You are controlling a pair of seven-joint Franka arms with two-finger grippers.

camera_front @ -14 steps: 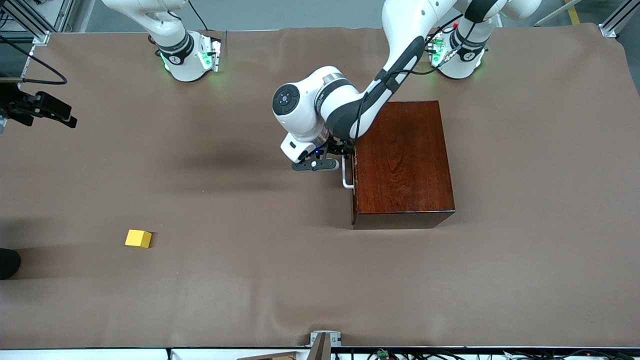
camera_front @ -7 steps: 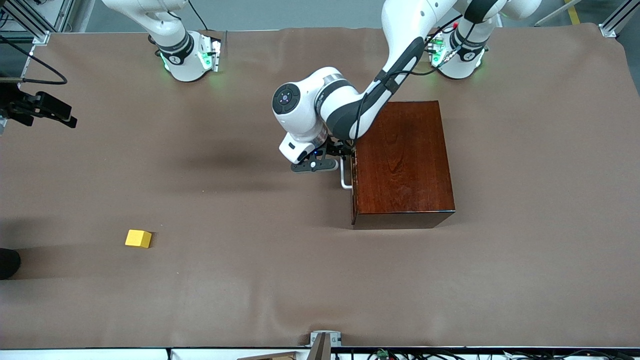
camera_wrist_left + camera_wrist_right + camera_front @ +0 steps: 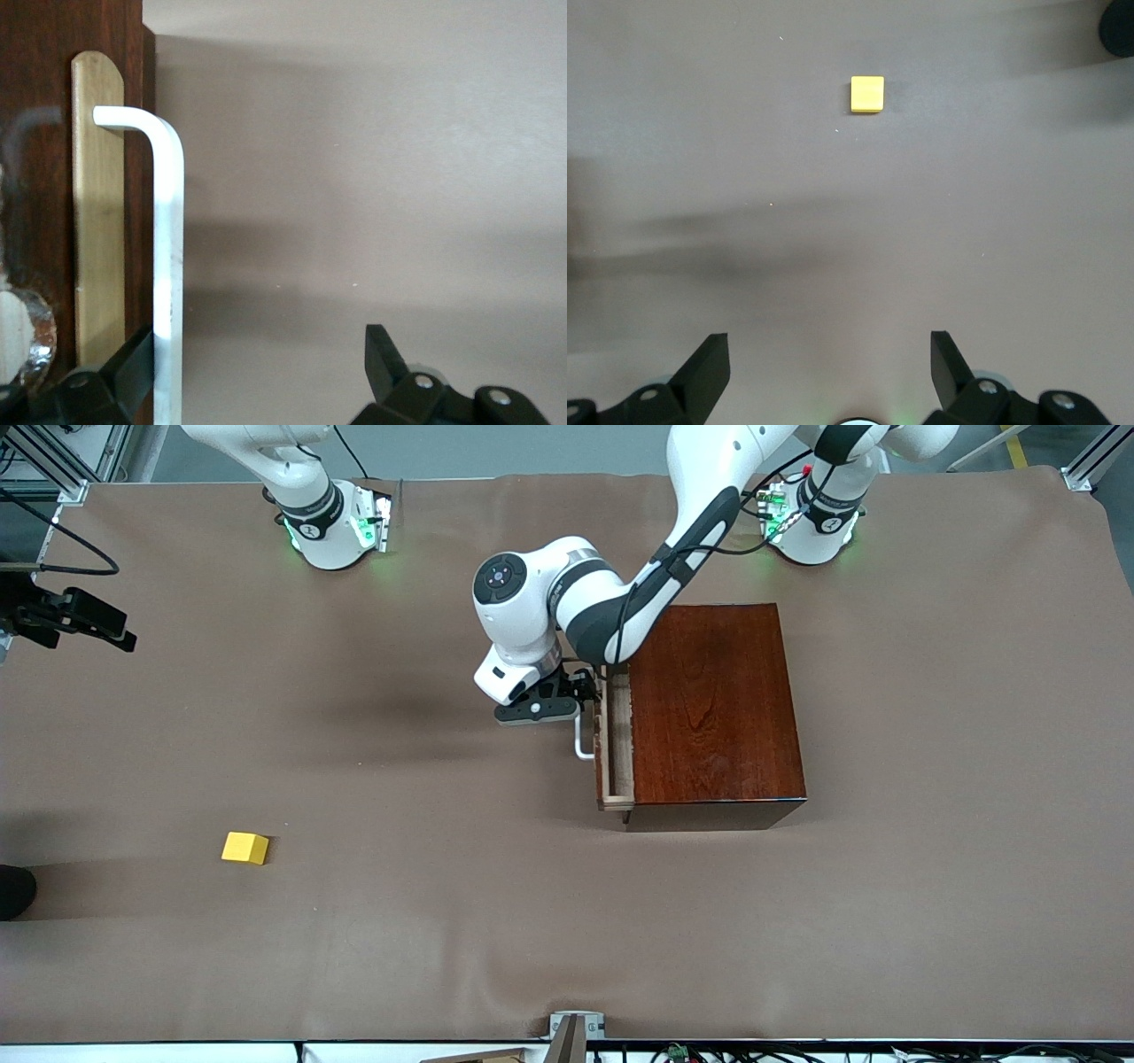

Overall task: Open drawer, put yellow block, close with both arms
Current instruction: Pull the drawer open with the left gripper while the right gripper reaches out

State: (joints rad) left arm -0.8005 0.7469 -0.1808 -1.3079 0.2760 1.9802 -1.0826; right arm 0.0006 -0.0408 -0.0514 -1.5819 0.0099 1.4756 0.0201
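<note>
The dark wooden box (image 3: 718,700) stands toward the left arm's end of the table. Its drawer (image 3: 617,735) is slid out a little, and a strip of pale-wood tray shows. My left gripper (image 3: 580,691) is at the white handle (image 3: 580,744), open. In the left wrist view (image 3: 261,354) the handle bar (image 3: 168,266) lies inside the jaws against one finger (image 3: 133,363). The yellow block (image 3: 244,848) lies on the cloth toward the right arm's end. My right gripper (image 3: 828,354) is open and empty, waiting high above the cloth with the block (image 3: 867,94) in its view.
A brown wrinkled cloth (image 3: 461,921) covers the table. A black device (image 3: 75,615) juts in at the right arm's end. A dark round object (image 3: 13,890) sits at that same edge, near the block.
My left gripper has moved away from the box toward the right arm's end and drawn the handle with it. The drawer has gone from shut to slightly open.
</note>
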